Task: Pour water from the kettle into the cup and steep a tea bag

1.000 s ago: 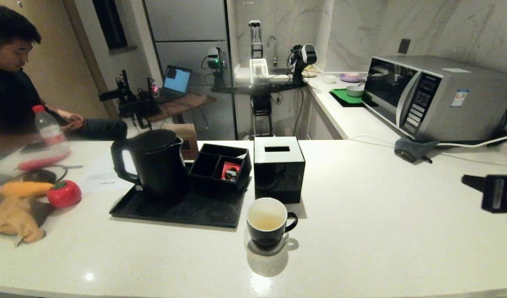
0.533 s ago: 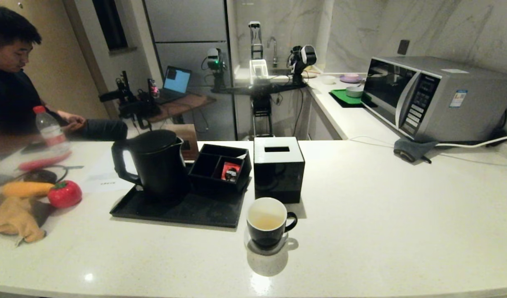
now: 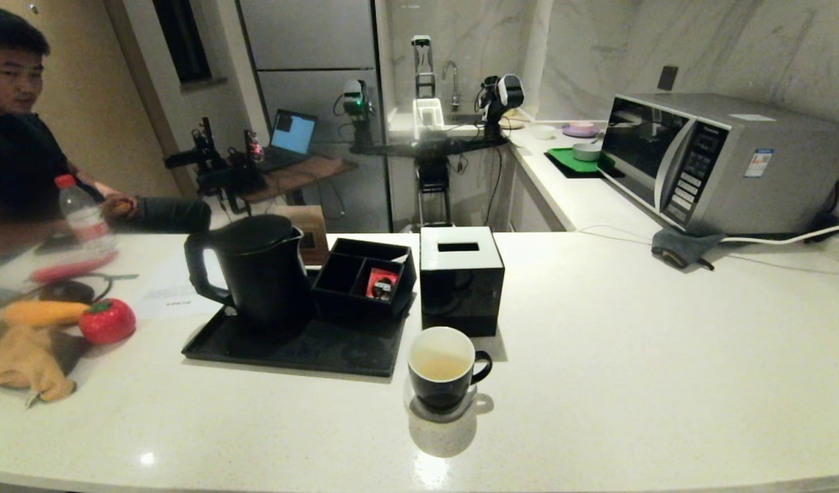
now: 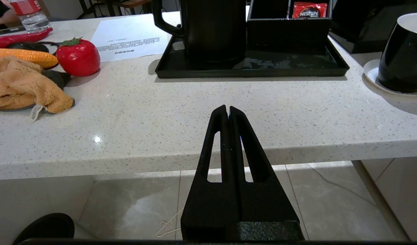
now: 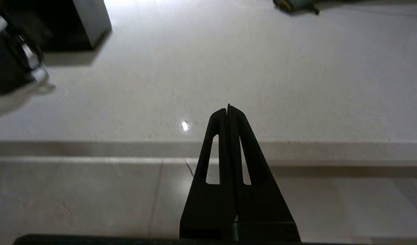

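Both arms held above counter height, just off the edge, left gripper (image 4: 228,109) and right gripper (image 5: 228,109) each clenched on nothing. Cup (image 3: 441,370) stands on its saucer near the front, holding pale yellowish water (image 3: 439,367); no tea bag visible in it. Behind, kettle (image 3: 259,270) upright on the black tray (image 3: 289,349): pouring looks done, steeping cannot be confirmed.

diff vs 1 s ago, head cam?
The right arm, earlier at the right edge, has left the head view; the right gripper now hangs shut off the counter's edge. The person's head turned. Kettle, cup and left gripper unchanged.
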{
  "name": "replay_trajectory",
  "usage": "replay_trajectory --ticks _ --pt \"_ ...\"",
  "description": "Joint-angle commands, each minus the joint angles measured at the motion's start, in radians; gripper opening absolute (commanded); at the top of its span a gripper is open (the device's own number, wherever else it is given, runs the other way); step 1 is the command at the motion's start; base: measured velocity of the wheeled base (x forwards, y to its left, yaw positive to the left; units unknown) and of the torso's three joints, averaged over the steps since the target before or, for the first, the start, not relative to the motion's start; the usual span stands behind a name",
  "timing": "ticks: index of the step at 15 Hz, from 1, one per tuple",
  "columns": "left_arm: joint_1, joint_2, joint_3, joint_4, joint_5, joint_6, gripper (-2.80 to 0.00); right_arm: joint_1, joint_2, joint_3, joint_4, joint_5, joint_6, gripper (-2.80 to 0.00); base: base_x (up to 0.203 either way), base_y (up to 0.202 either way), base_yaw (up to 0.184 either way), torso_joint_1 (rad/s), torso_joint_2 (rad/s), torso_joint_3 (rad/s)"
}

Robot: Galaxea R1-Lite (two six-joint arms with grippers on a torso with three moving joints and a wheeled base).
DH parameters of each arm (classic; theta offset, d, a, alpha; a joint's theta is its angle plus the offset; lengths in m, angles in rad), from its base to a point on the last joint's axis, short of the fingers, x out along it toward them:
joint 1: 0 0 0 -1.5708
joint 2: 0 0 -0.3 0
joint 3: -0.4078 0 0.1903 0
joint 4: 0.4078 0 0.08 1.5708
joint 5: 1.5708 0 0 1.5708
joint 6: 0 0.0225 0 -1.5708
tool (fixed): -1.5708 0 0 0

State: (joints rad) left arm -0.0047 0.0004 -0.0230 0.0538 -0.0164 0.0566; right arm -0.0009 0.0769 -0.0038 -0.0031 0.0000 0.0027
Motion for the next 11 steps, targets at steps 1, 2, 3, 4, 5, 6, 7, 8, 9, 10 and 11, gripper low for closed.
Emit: replay_trajectory --ticks 1,2,3,4,5,6,7,8,9,10,11 --pt "0.000 0.000 0.000 0.000 0.000 0.000 -2.80 0.006 -0.077 0.004 -0.001 -0.002 0.018 -2.80 0.000 0.000 0.000 0.000 0.00 0.000" --pt "0.000 0.000 0.000 0.000 0.000 0.000 -2.80 0.006 -0.077 0.004 -0.001 -0.002 0.017 -2.80 0.000 0.000 0.000 0.000 0.00 0.000" --pt "0.000 0.000 0.000 0.000 0.000 0.000 -2.80 0.006 -0.077 0.004 -0.001 -0.002 0.017 -2.80 0.000 0.000 0.000 0.000 0.00 0.000" --pt "0.000 0.000 0.000 0.000 0.000 0.000 -2.80 0.006 -0.077 0.004 -0.001 -0.002 0.019 -2.80 0.000 0.000 0.000 0.000 0.00 0.000" --pt "0.000 0.000 0.000 0.000 0.000 0.000 -2.80 0.006 -0.077 0.004 -0.002 -0.025 0.029 -2.80 0.000 0.000 0.000 0.000 0.00 0.000" --pt "0.000 0.000 0.000 0.000 0.000 0.000 -2.80 0.006 -0.077 0.004 -0.006 -0.066 0.082 -2.80 0.000 0.000 0.000 0.000 0.00 0.000" --pt "0.000 0.000 0.000 0.000 0.000 0.000 -2.80 0.006 -0.077 0.002 -0.006 -0.071 0.099 -2.80 0.000 0.000 0.000 0.000 0.00 0.000" --pt "0.000 0.000 0.000 0.000 0.000 0.000 -2.80 0.006 -0.077 0.002 -0.006 -0.071 0.099 -2.80 0.000 0.000 0.000 0.000 0.00 0.000" --pt "0.000 0.000 0.000 0.001 0.000 0.000 -2.80 0.006 -0.077 0.003 -0.007 -0.072 0.096 -2.80 0.000 0.000 0.000 0.000 0.00 0.000" --pt "0.000 0.000 0.000 0.000 0.000 0.000 -2.80 0.005 -0.077 0.004 -0.008 -0.071 0.076 -2.80 0.000 0.000 0.000 0.000 0.00 0.000" --pt "0.000 0.000 0.000 0.000 0.000 0.000 -2.80 0.006 -0.077 0.004 -0.007 -0.070 0.070 -2.80 0.000 0.000 0.000 0.000 0.00 0.000"
